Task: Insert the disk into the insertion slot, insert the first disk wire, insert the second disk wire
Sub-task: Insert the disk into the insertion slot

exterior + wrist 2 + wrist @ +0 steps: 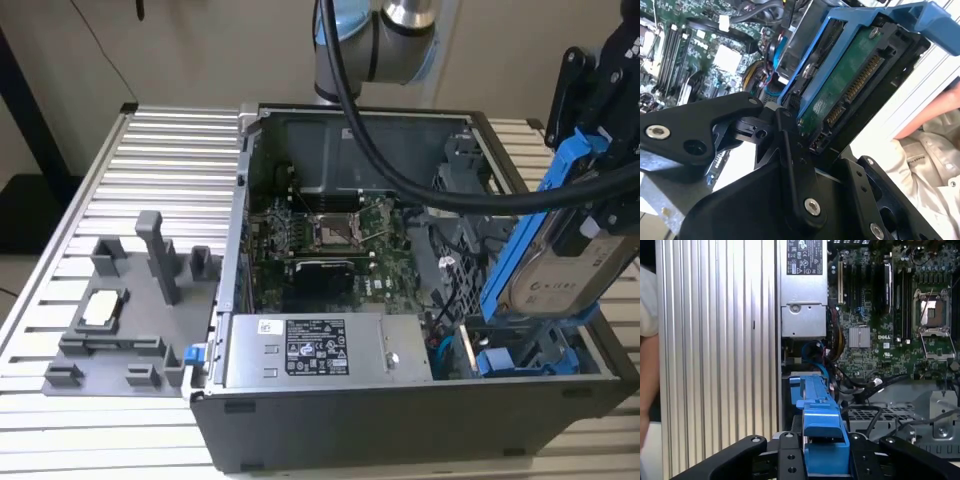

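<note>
My gripper (597,180) is shut on the upper end of the disk (560,275), a silver-grey drive in a blue carrier frame (520,245). The disk stands steeply tilted at the exterior view's right. Its lower end is in the air above the insertion slot (535,355), the bay with blue fittings at the near right corner of the open computer case. The second wrist view shows the disk's green circuit board (850,85) and connector pins, bare with no cable plugged in. In the first wrist view the carrier's edge (821,427) sits between my black fingers (790,455). A loose blue cable (815,351) lies beside the bay.
Inside the case are the grey power-supply box (305,350) and the motherboard (320,235). A grey fixture (130,300) with small parts stands on the ribbed table at the exterior view's left. A person's arm (647,370) and pale sleeve (930,150) are close to the case.
</note>
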`<action>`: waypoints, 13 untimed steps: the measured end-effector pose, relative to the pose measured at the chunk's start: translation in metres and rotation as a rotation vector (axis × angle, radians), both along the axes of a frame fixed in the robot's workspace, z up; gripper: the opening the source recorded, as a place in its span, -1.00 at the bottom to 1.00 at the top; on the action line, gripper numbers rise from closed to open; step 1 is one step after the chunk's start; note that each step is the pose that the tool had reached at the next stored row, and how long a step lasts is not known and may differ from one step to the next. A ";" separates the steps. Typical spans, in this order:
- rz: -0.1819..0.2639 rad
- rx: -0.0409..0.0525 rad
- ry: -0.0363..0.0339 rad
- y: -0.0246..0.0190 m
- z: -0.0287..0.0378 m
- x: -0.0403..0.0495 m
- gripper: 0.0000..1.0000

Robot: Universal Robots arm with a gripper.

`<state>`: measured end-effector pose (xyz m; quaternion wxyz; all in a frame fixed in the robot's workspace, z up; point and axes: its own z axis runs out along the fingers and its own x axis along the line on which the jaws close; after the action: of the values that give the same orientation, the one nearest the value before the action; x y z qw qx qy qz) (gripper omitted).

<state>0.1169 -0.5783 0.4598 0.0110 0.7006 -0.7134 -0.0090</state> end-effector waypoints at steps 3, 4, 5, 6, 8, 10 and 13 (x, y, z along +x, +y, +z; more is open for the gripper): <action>0.000 0.0050 -0.0032 -0.0003 -0.0047 0.0000 -0.35; 0.000 0.0086 -0.0038 -0.0004 -0.0060 0.0000 -0.35; 0.000 0.0135 -0.0041 -0.0005 -0.0071 0.0000 -0.35; 0.000 0.0199 -0.0043 -0.0006 -0.0081 0.0000 -0.35; 0.000 0.0309 -0.0044 -0.0008 -0.0105 -0.0001 -0.35; 0.000 0.0306 -0.0044 -0.0008 -0.0117 -0.0001 -0.35; 0.000 0.0308 -0.0044 -0.0008 -0.0151 -0.0001 -0.35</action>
<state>0.1168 -0.5792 0.4447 -0.0013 0.7007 -0.7132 -0.0184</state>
